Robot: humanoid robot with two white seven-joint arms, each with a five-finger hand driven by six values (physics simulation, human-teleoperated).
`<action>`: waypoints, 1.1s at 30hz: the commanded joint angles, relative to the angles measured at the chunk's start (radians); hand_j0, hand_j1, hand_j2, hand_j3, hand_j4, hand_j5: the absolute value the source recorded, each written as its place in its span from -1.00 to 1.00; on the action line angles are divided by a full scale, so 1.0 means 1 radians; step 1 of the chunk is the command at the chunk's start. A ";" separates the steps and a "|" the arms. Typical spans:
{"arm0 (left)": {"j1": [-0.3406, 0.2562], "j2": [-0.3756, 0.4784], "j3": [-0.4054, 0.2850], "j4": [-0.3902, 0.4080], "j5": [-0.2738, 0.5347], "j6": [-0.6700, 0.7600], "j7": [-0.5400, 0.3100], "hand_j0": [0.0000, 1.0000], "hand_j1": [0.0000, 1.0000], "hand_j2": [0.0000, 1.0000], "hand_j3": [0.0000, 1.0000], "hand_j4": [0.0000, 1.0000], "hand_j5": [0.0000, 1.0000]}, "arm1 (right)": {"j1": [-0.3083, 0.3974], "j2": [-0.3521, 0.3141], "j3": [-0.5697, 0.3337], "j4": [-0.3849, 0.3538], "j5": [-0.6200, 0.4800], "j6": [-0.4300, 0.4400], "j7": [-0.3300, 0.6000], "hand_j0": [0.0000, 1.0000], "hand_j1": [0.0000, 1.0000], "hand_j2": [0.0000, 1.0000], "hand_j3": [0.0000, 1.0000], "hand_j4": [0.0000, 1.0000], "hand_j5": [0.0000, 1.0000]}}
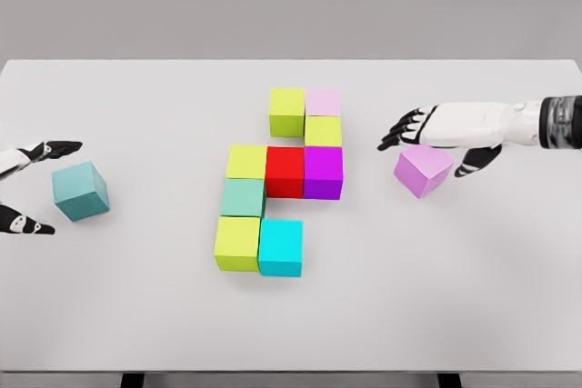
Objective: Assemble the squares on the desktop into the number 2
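Grey wall behind, and in front of it a plain white counter (pixel 136 315) carrying coloured cubes. Nine of them sit packed edge to edge near the middle: a yellow-green cube (pixel 286 112) and a pale pink cube (pixel 323 103) on top, another yellow-green one under the pink, then a row of yellow-green, red cube (pixel 285 171) and magenta cube (pixel 323 173), a teal one below the left end, and at the bottom a yellow-green cube beside a cyan cube (pixel 281 247). As a 2, the figure looks nearly complete but short at the ends.

Two cubes lie loose. A violet cube (pixel 424 170) sits turned askew right of the cluster, well apart from it; the right robot hand (pixel 427 138) hangs over its back edge with dark fingers spread, thumb off to the right side, not closed on it. A teal cube (pixel 80 191) rests at the far left between the spread finger and thumb of the left robot hand (pixel 27 188), which does not touch it.

These blocks look rigid, light and smooth-sided, so they should neither deform nor break, but a flat face could slip under a weak pinch. Opposite vertical faces seem the best hold, thumb against fingers, mid-height. Because the violet cube is rotated, the grip probably needs to square up with its faces, not its corners.
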 commanded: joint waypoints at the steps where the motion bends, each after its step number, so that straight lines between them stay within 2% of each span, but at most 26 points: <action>1: 0.000 -0.002 -0.001 0.015 0.051 0.000 0.000 1.00 1.00 1.00 1.00 1.00 1.00 | 0.000 0.033 0.008 0.038 -0.004 0.002 0.000 1.00 1.00 1.00 1.00 1.00 1.00; 3: 0.000 -0.011 -0.012 0.055 0.068 -0.002 0.000 1.00 1.00 1.00 1.00 1.00 1.00 | 0.000 0.039 0.009 0.066 -0.003 0.002 0.000 1.00 1.00 1.00 1.00 1.00 1.00; 10: -0.026 -0.086 -0.014 0.092 0.065 0.001 0.000 1.00 1.00 1.00 1.00 1.00 1.00 | 0.000 0.059 0.025 0.123 0.000 0.002 0.000 1.00 1.00 1.00 1.00 1.00 1.00; 12: -0.032 -0.099 -0.015 0.129 0.064 -0.002 -0.001 1.00 1.00 1.00 1.00 1.00 1.00 | 0.000 0.065 0.025 0.138 0.000 0.002 0.000 1.00 1.00 1.00 1.00 1.00 1.00; 14: -0.034 -0.099 -0.015 0.126 0.064 -0.002 0.000 1.00 1.00 1.00 1.00 1.00 1.00 | -0.006 0.074 0.026 0.161 0.002 0.002 0.000 1.00 1.00 1.00 1.00 1.00 1.00; 17: -0.041 -0.099 -0.015 0.127 0.065 0.000 0.000 1.00 1.00 1.00 1.00 1.00 1.00 | -0.014 0.087 0.049 0.172 0.002 0.002 0.000 1.00 1.00 1.00 1.00 1.00 1.00; 22: -0.081 -0.143 -0.043 0.190 0.065 0.012 -0.001 1.00 1.00 1.00 1.00 1.00 1.00 | -0.015 0.096 0.063 0.181 0.002 0.002 0.000 1.00 1.00 1.00 1.00 1.00 1.00; 24: -0.095 -0.145 -0.077 0.195 0.064 0.011 -0.001 1.00 1.00 1.00 1.00 1.00 1.00 | -0.015 0.097 0.069 0.189 0.002 0.002 0.000 1.00 1.00 1.00 1.00 1.00 1.00; 33: -0.097 -0.154 -0.089 0.193 0.062 0.005 -0.001 1.00 1.00 1.00 1.00 1.00 1.00 | -0.025 0.120 0.071 0.254 0.003 0.002 0.000 1.00 1.00 1.00 1.00 1.00 1.00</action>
